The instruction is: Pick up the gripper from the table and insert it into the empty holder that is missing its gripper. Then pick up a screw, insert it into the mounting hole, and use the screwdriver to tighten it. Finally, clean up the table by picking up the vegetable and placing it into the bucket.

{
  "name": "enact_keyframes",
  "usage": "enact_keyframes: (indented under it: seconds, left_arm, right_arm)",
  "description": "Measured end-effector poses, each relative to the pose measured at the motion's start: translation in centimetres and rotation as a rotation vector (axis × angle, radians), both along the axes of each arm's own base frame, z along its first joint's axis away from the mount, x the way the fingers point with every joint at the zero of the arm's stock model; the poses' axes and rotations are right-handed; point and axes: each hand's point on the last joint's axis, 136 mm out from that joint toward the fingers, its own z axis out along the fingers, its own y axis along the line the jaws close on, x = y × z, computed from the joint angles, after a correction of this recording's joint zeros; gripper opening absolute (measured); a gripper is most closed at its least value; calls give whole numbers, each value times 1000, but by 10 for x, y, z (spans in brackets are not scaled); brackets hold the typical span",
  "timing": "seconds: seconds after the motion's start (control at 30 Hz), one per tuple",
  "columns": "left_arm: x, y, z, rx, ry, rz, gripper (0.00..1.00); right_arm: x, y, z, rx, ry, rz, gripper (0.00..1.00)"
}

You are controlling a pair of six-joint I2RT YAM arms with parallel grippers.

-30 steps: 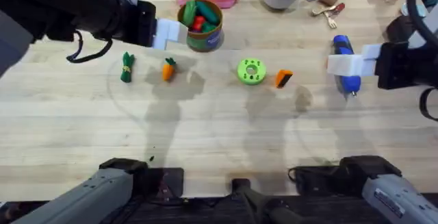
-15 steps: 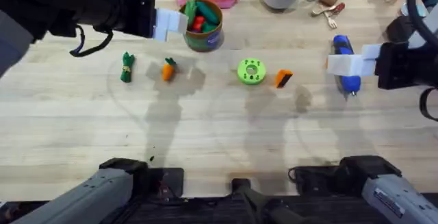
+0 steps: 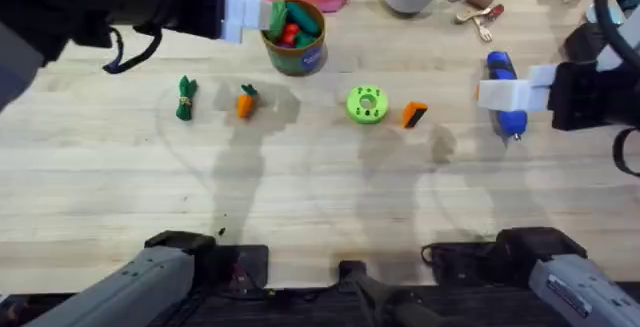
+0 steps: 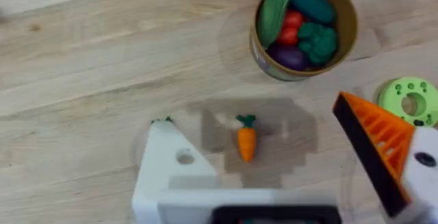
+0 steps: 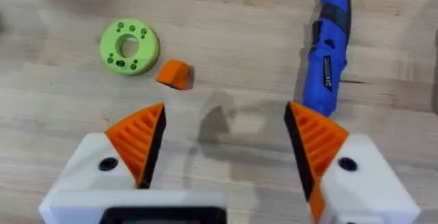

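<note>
The tabletop (image 3: pixel 320 197) spreads wide under me, and I place everything from the green disc (image 3: pixel 367 105) near its middle. My left claw (image 4: pixel 274 176) hangs high over the far left part, beyond the disc and beside the bucket (image 3: pixel 293 38); it is released, spread wide, with one finger a plain white holder (image 4: pixel 168 172) and the other bearing an orange ribbed fin. My right claw (image 5: pixel 222 148) hovers to the right of the disc, also released, both fingers carrying orange fins, the gap between them open over bare wood. The bucket stands beyond the disc and to its left, full of toy vegetables. The screwdriver (image 3: pixel 505 92) lies well right of the disc, partly under my right claw, its silver tip pointing toward me. The vegetable (image 3: pixel 246 100) lies left of the disc, nearer to me than my left claw. The small orange piece (image 3: pixel 414 115) lies just beside the disc on its right, apart from both claws.
</note>
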Motion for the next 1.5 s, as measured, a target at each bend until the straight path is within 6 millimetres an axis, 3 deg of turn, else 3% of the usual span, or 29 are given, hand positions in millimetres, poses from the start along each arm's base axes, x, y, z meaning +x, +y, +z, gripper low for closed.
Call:
enact_keyframes:
  seconds: [0.2, 0.37, 0.67, 1.07, 1.27, 1.5]
  left_arm:
    - [-27, 4, 15, -11, -78, 1, 985]
    - [-57, 8, 1, -50, -137, 26, 985]
    - [-85, 11, -8, -134, -424, 44, 986]
    - [-93, 1, -39, -208, -594, -32, 985]
    - [-100, -13, -56, -258, -652, -132, 985]
    - [-111, -28, -62, -292, -705, -229, 985]
  right_arm:
    - [0, 0, 0, 0, 0, 0, 994]
    - [0, 0, 0, 0, 0, 0, 994]
    - [0, 0, 0, 0, 0, 0, 994]
    - [0, 0, 0, 0, 0, 0, 994]
    - [0, 0, 0, 0, 0, 0, 994]
    - [0, 0, 0, 0, 0, 0, 994]
